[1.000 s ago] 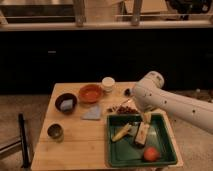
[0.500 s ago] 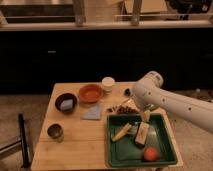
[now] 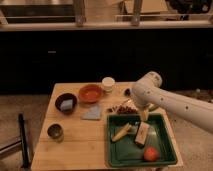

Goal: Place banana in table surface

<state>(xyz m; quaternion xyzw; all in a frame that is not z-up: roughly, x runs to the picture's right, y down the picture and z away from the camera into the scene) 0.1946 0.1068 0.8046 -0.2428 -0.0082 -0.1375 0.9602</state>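
Observation:
The banana (image 3: pixel 121 133), small and yellow, lies at a slant in the left half of the dark green tray (image 3: pixel 128 151). The tray sits on the right front of the light-brown wooden table surface (image 3: pixel 79 146). My gripper (image 3: pixel 144 116) hangs from the white arm (image 3: pixel 170 102) over the tray's back edge. It is just above the top of a tan block (image 3: pixel 142 134) and to the right of and behind the banana. It holds nothing that I can see.
A red round fruit (image 3: pixel 149 154) lies in the tray's front right. On the table are an orange bowl (image 3: pixel 90 93), a dark bowl (image 3: pixel 65 103), a white cup (image 3: pixel 107 83), a can (image 3: pixel 55 132), a grey-blue pad (image 3: pixel 92 113) and dark reddish bits (image 3: pixel 122 108).

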